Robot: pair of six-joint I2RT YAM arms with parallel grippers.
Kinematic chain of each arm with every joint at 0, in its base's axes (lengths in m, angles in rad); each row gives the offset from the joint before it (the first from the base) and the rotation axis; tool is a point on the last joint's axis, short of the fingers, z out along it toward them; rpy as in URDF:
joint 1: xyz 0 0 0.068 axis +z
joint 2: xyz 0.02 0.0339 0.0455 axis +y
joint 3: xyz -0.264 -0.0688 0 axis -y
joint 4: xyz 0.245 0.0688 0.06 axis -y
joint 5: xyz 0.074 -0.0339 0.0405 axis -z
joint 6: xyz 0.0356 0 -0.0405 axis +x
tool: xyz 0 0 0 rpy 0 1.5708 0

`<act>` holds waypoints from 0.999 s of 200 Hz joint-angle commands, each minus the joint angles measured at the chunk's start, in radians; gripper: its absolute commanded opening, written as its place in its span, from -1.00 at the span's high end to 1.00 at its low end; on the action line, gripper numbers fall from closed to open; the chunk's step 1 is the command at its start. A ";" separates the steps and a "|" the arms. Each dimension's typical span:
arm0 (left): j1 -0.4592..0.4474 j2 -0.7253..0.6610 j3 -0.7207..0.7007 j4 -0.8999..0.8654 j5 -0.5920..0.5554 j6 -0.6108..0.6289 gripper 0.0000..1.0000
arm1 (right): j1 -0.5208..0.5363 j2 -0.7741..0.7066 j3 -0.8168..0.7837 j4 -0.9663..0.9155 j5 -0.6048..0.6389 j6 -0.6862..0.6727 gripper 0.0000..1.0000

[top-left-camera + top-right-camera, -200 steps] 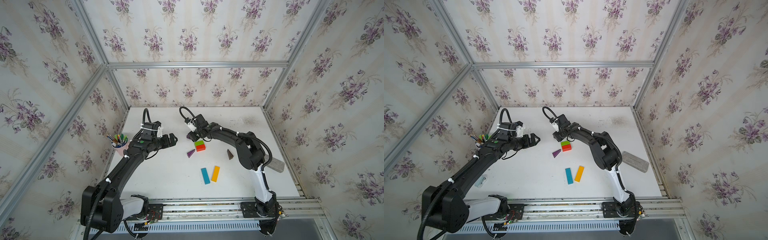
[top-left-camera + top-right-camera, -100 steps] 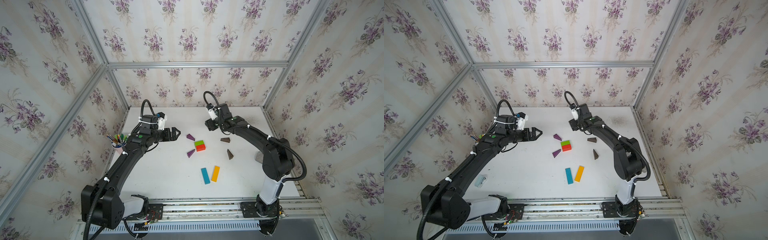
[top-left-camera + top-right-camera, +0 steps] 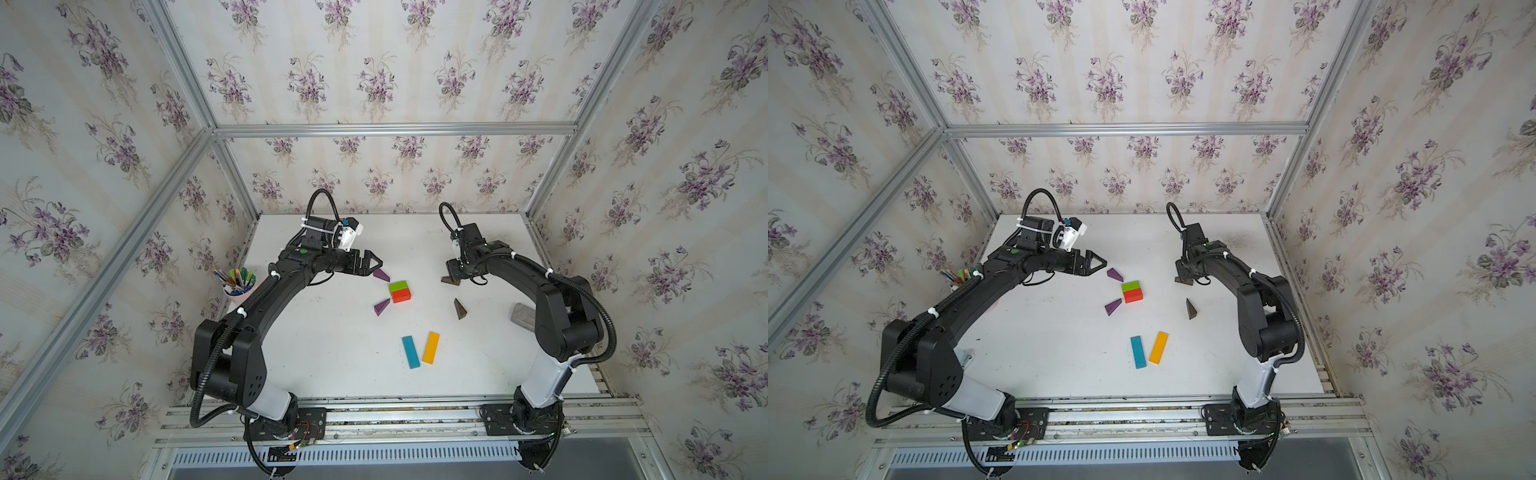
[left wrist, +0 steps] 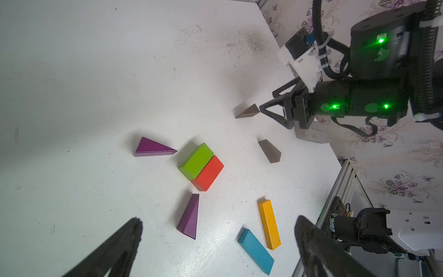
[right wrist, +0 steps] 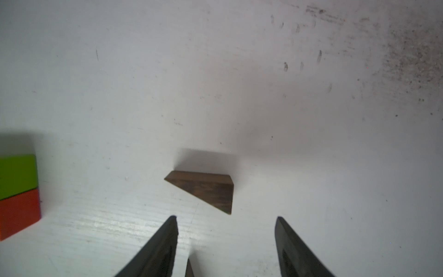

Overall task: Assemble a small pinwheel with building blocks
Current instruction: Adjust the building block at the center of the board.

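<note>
At the far left we see a pink cup [image 3: 233,291] of pens beside the left arm; the left gripper [image 3: 371,266] hangs over the white table [image 3: 324,353] with its jaws spread wide and nothing between them, its tips just beside the far purple wedge [image 3: 381,274]. The building blocks all lie loose on the table, so the pinwheel is not yet made. Next comes the near purple wedge [image 3: 381,306], its point just beside the red block [image 3: 401,295]; the red block touches the green block [image 3: 398,286] side by side, forming a square. Toward the front edge the blue bar [image 3: 411,352] and orange bar [image 3: 431,347] lie close together, angled slightly apart. Further right the near brown wedge [image 3: 459,308] lies alone; the far brown wedge [image 3: 451,281] lies flat just ahead of the right gripper [image 3: 453,273]. In the right wrist view its fingertips [image 5: 167,239] stand apart, grasping nothing; the wedge is outside them. A grey block [image 3: 523,316] lies by the right arm.
</note>
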 commanded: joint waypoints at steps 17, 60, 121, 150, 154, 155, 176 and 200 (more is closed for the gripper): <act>-0.001 0.021 0.007 0.007 0.040 0.037 -0.99 | 0.000 -0.053 -0.081 -0.010 0.000 0.066 -0.21; 0.000 0.012 -0.002 0.007 0.031 0.037 -0.99 | 0.000 -0.021 -0.099 0.035 -0.001 0.078 -0.06; 0.000 0.008 -0.005 0.010 0.023 0.038 -0.99 | -0.003 0.068 -0.086 0.117 0.014 0.054 0.08; -0.001 0.012 -0.005 0.010 0.020 0.038 -0.99 | -0.011 0.084 -0.093 0.157 0.004 0.043 0.18; 0.000 0.012 -0.005 0.010 0.020 0.037 -0.99 | -0.013 0.087 -0.093 0.159 0.001 0.039 0.18; -0.001 0.012 -0.005 0.010 0.021 0.038 -0.99 | -0.013 0.087 -0.094 0.160 0.000 0.037 0.18; 0.001 0.013 -0.005 0.010 0.023 0.036 -0.99 | -0.014 0.091 -0.090 0.172 -0.008 -0.004 0.11; 0.000 0.013 -0.005 0.010 0.025 0.037 -0.99 | -0.014 0.074 -0.085 0.175 -0.014 -0.070 0.03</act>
